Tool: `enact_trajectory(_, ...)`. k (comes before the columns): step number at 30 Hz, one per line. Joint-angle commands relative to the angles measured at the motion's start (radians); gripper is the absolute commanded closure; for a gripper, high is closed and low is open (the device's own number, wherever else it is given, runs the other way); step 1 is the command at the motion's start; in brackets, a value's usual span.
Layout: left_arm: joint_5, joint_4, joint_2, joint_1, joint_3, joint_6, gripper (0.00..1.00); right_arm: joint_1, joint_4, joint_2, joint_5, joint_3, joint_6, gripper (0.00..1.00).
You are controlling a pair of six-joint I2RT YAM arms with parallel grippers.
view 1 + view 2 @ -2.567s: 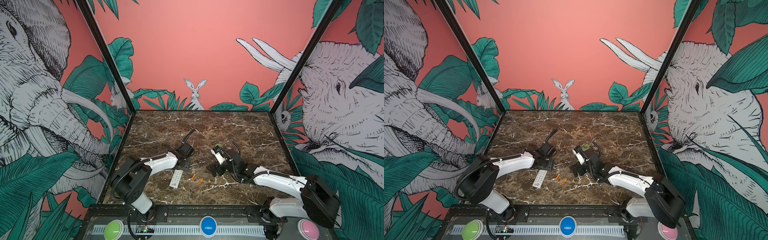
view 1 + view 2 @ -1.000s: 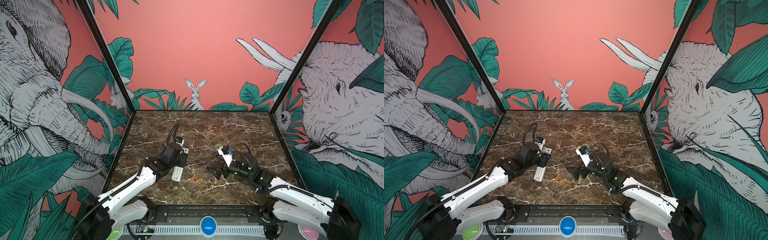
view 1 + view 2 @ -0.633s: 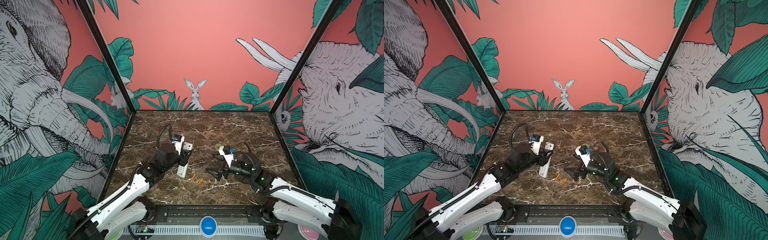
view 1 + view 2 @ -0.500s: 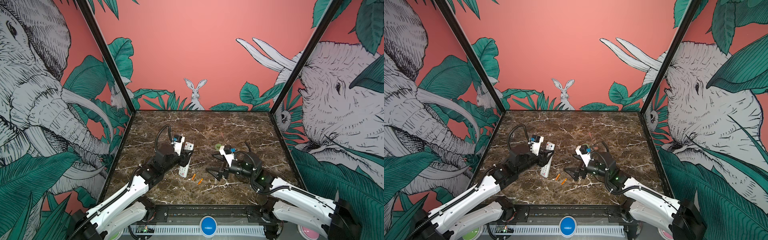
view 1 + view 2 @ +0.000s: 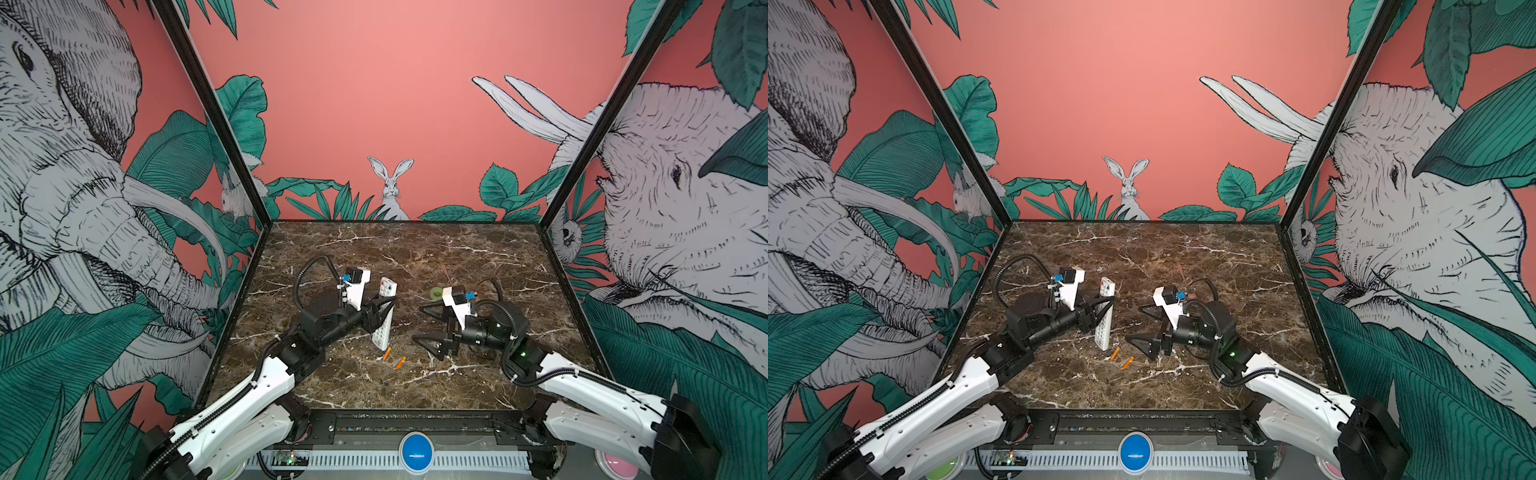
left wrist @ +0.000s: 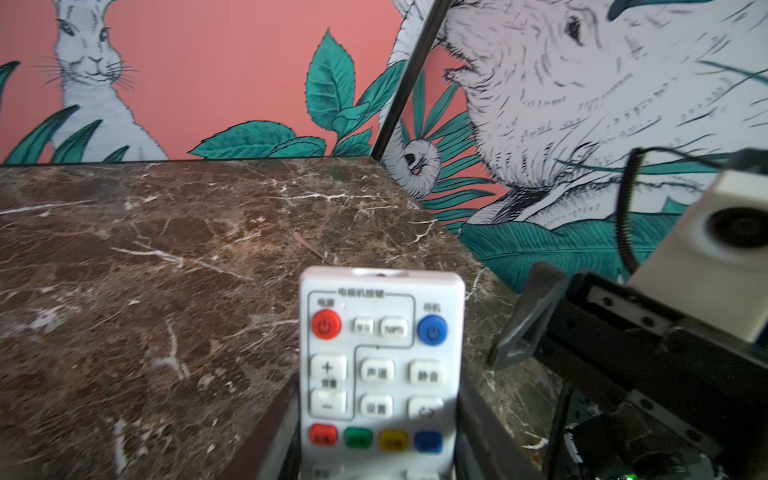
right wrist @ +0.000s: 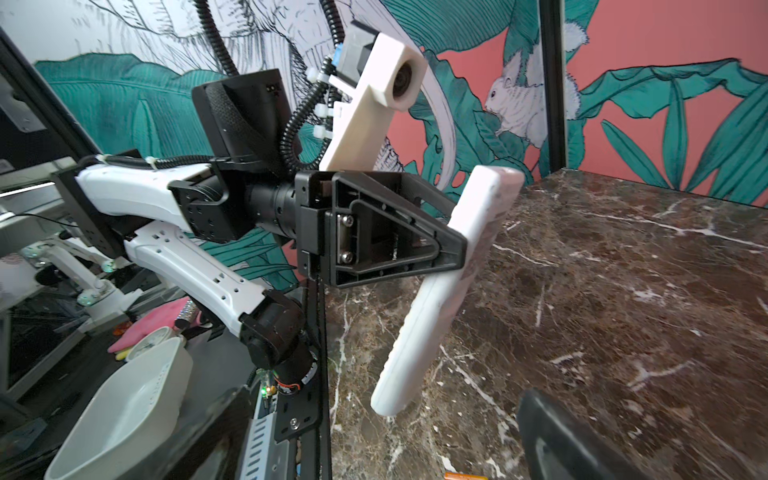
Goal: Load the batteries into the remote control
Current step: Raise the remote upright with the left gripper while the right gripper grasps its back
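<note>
Dark brown marble table (image 5: 415,257) under pink jungle walls (image 5: 374,104), and the action sits in the near half. The left gripper (image 5: 381,313) is clamped across the remote control (image 5: 382,336), its jaws pinching the two long edges about midway along the body. In both top views the remote (image 5: 1104,332) stands steeply tilted, red-button end up and far, the other end down and near. I cannot call whether that low end touches the marble.

From the left wrist view the button face (image 6: 380,365) looks straight at the camera, with a red power button and a blue one at the top. The right wrist view shows the plain white side (image 7: 449,291), with a black finger (image 7: 451,249) pressed on its edge.

Just near and right of the remote's low end, the two orange batteries (image 5: 387,353) lie loose on the marble, side by side and a little apart (image 5: 1115,353). Nothing is touching them.

Over on the right, the right gripper (image 5: 417,324) hangs with its jaws spread wide and nothing between them, pointing left toward the remote. A green roll (image 5: 436,293) sits on the table just beyond it.
</note>
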Motion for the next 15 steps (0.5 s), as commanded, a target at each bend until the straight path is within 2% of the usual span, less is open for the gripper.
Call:
enact_trajectory(1, 0.113, 0.16, 0.0, 0.0, 0.001, -0.063, 1.0, -0.004, 0.137, 0.023, -0.09, 0.015, 0.044, 0.01)
enact_trajectory(15, 0.317, 0.346, 0.021, 0.0, 0.049, -0.161, 1.0, -0.003, 0.298, 0.165, -0.166, 0.05, 0.106, 0.01)
